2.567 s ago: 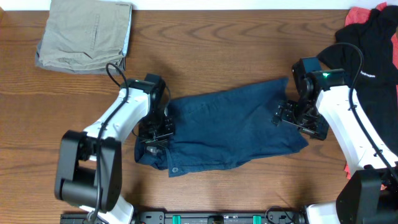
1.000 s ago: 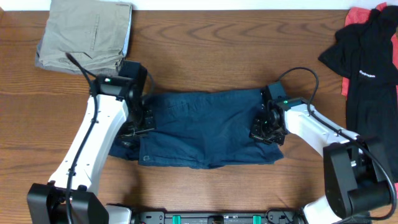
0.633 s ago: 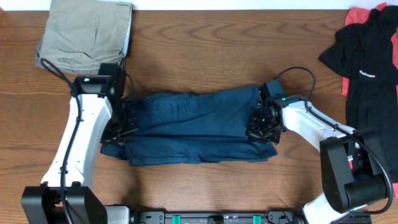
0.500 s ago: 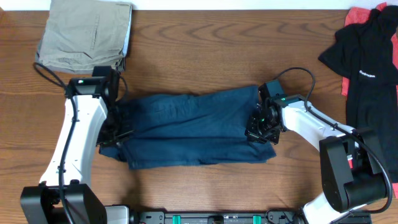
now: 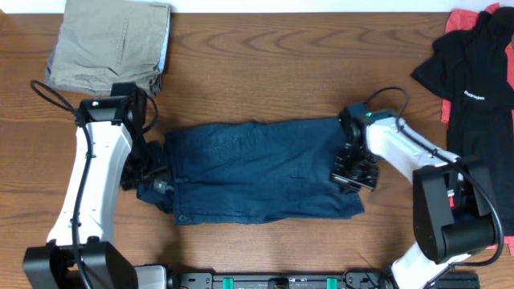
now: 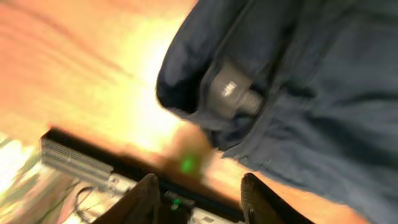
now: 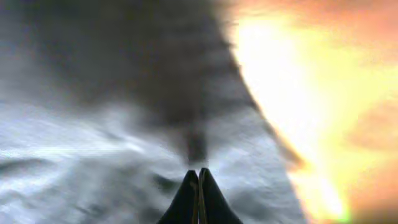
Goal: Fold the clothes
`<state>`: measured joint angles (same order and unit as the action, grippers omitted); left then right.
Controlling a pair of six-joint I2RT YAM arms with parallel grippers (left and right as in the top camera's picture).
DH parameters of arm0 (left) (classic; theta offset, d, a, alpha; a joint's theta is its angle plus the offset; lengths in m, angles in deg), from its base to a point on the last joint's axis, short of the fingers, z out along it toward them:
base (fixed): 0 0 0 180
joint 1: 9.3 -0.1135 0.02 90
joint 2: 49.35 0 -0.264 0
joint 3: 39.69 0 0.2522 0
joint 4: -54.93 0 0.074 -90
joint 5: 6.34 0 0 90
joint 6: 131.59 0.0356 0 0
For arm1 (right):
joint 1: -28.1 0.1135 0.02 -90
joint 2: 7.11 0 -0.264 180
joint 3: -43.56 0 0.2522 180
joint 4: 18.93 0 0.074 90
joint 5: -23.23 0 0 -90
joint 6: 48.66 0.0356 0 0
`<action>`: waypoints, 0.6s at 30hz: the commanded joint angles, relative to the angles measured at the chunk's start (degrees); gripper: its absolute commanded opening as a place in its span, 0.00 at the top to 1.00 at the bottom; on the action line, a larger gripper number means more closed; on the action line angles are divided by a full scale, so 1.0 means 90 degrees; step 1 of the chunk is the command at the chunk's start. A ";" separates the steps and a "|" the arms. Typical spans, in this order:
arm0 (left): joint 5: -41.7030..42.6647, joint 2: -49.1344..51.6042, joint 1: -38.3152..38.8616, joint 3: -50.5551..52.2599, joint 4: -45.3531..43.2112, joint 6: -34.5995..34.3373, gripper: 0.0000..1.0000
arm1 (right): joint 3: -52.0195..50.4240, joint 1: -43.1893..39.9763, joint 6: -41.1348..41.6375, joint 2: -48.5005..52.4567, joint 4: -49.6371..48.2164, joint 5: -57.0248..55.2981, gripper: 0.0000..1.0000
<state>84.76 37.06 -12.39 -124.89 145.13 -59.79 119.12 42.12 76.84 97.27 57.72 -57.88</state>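
The left jaws are being held spread just off the left end of the shorts (image 5: 257,172), where a bunched fold and a grey label (image 6: 231,93) are being shown close up by the left wrist view. The right jaws are being pressed together at the shorts' right edge. Whether cloth is being pinched there cannot be told, since that view is blurred. The left arm (image 5: 96,177) is being stretched along the left of the shorts, and the right arm (image 5: 401,152) is being bent in from their right. The shorts are being spread flat and lengthwise on the tabletop (image 5: 265,72) between the two arms, button end to the left. Folded khaki trousers (image 5: 108,40) are being seen well up and left of the shorts, and a black T-shirt (image 5: 474,72) far to their right.
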 commanded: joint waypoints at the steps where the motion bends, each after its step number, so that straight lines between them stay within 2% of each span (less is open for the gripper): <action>1: 0.1248 -0.0177 0.0102 -0.0170 -0.0124 0.0634 0.62 | 0.0789 -0.0092 -0.0306 -0.0301 0.0340 -0.0534 0.96; 2: 0.1566 -0.0158 0.0177 -0.0148 -0.0199 0.0831 0.66 | 0.0991 -0.0092 -0.0508 -0.0367 0.0483 -0.0440 0.89; 3: 0.1758 -0.0138 0.0267 -0.0095 -0.0279 0.0947 0.70 | 0.1178 -0.0080 -0.0648 -0.0418 0.0619 -0.0330 0.76; 4: 0.1821 -0.0124 0.0357 -0.0039 -0.0342 0.0950 0.75 | 0.1304 -0.0066 -0.0741 -0.0452 0.0695 -0.0231 0.55; 6: 0.1831 -0.0078 0.0588 0.0129 -0.0471 0.0947 0.81 | 0.1474 0.0002 -0.0974 -0.0503 0.0716 0.0085 0.22; 7: 0.1841 -0.0056 0.0738 0.0262 -0.0578 0.0940 0.87 | 0.1501 0.0053 -0.1149 -0.0517 0.0627 0.0316 0.16; 8: 0.1916 -0.0032 0.0894 0.0425 -0.0724 0.0933 0.89 | 0.1498 0.0119 -0.1341 -0.0517 0.0508 0.0571 0.19; 9: 0.2076 -0.0010 0.1044 0.0600 -0.0896 0.0911 0.92 | 0.1489 0.0199 -0.1472 -0.0510 0.0393 0.0775 0.31; 10: 0.2307 0.0010 0.1197 0.0797 -0.1105 0.0891 0.94 | 0.1477 0.0301 -0.1501 -0.0481 0.0291 0.0889 0.50; 11: 0.2465 0.0022 0.1302 0.0942 -0.1275 0.0891 0.94 | 0.1472 0.0403 -0.1498 -0.0474 0.0236 0.0899 0.65; 12: 0.2608 0.0041 0.1438 0.1144 -0.1515 0.0850 0.94 | 0.1455 0.0522 -0.1496 -0.0452 0.0170 0.0901 0.78; 13: 0.2640 0.0066 0.1557 0.1341 -0.1749 0.0719 0.94 | 0.1430 0.0692 -0.1494 -0.0435 0.0080 0.0896 0.86; 15: 0.2640 0.0148 0.1705 0.1668 -0.2123 0.0447 0.94 | 0.1331 0.0996 -0.1362 -0.0403 -0.0117 0.0894 0.98; 18: 0.2642 0.0277 0.1746 0.2006 -0.2433 0.0316 0.94 | 0.1115 0.1338 -0.1005 -0.0389 -0.0408 0.0896 0.99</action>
<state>106.81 38.38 3.13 -109.04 124.15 -54.89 131.19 51.32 65.89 93.03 55.06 -51.28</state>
